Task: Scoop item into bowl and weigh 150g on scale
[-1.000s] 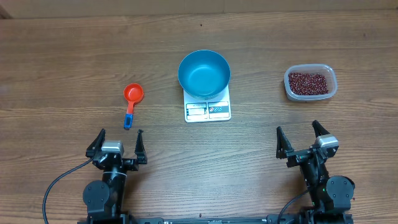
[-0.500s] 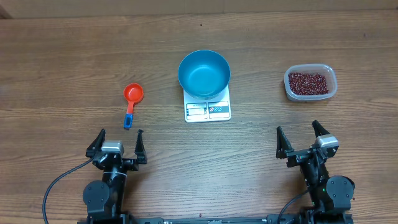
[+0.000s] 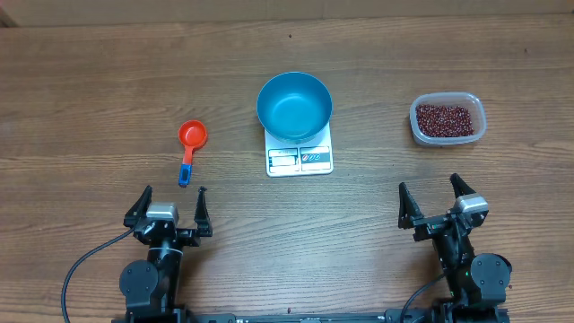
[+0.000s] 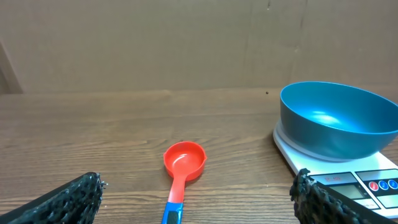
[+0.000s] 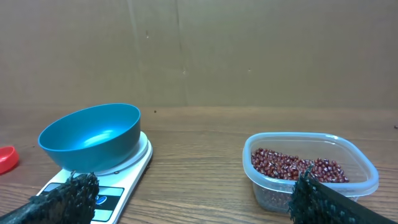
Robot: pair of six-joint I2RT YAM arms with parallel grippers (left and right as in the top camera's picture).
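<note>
Nothing of the job is done yet, as far as I can see: the table (image 3: pixel 90 81) holds everything laid out and untouched. Both my claws, the left gripper (image 3: pixel 169 205) and the right gripper (image 3: pixel 432 199), sit at the near edge with jaws spread wide and nothing between them. The bowl (image 3: pixel 294 108) stands on the scale (image 3: pixel 300 160) in the middle, and its blue inside shows bare, not a bean in it. It overhangs the scale's far part, leaving only the display strip showing toward me. The clear tub (image 3: pixel 416 126) sits ahead of my right claw and holds all the beans (image 3: pixel 445 118) in a shallow layer. The scoop (image 3: pixel 191 140) lies ahead of my left claw, cup away from me and blue handle tip nearest. So I judge the whole sequence is left: take the scoop, fill it at the tub, tip into the bowl, read the weight. Room is generous: bare wood lies between each claw and its target, and everything sits well apart from the table's edges. The tight spots, I judge, are the tub's low wall and the bowl's rim over the scale.
</note>
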